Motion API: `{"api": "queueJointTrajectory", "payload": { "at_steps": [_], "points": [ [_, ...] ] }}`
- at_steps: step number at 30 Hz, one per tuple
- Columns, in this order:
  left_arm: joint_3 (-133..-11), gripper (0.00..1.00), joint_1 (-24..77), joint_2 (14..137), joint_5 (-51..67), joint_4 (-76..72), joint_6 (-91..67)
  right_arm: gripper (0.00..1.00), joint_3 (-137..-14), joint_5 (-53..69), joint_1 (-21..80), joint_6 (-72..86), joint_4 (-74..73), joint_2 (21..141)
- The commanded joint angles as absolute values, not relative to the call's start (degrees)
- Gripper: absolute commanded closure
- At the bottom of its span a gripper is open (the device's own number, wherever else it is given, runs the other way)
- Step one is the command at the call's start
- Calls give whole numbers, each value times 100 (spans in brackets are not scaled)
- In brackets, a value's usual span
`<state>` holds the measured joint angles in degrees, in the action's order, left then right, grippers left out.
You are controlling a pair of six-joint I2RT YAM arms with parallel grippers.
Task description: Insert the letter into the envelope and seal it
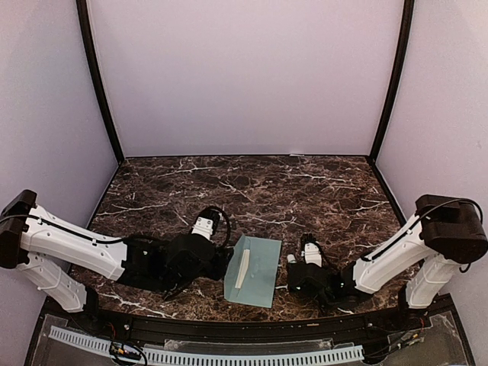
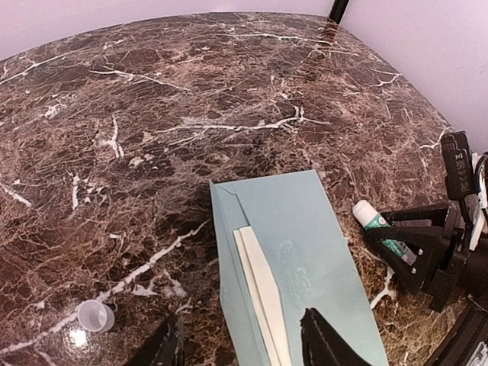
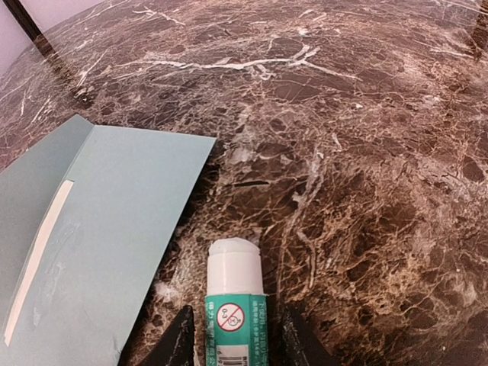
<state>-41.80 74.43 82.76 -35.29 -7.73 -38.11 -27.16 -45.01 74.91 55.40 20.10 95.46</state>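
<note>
Teal envelope lies flat on the marble desk between the arms, flap seemingly open. Left pincer gapes in the air by its left edge; right pincer stands slack around a glue stick. The flap wants folding over, then even pressing.

the glue stick is running off the lower edge, its label print too small to read; the envelope is being cropped at its near end.
</note>
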Motion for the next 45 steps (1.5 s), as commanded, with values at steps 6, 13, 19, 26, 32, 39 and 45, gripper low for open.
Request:
{"api": "queueJointTrajectory", "payload": {
  "at_steps": [6, 13, 19, 26, 32, 39, 45],
  "points": [
    [-3893, 48, 7286, 7656, -3624, -413, -3620, 54, -2688, -4219, 7523, 5545, 1357, 9098],
    [-3736, 48, 7213, 7352, -3504, -392, -3571, 44, -2831, -4188, 7523, 5263, 1110, 8693],
    [-3675, 50, 7101, 7295, -3347, -419, -3530, 41, -3151, -4235, 7519, 4904, 768, 8285],
    [-3425, 55, 6679, 7158, -2734, -617, -3428, 56, -3381, -3577, 7519, 4282, 1105, 7960],
    [-3361, 57, 6405, 7392, -2106, -868, -3307, 58, -3853, -3084, 7516, 4507, 1006, 8538],
    [-3509, 59, 6293, 7878, -1760, -1014, -3252, 63, -4570, -3008, 7510, 5237, 47, 9425],
    [-3603, 60, 6239, 8246, -1572, -1114, -3228, 64, -4824, -2960, 7508, 5785, -564, 9800]
  ]
}}
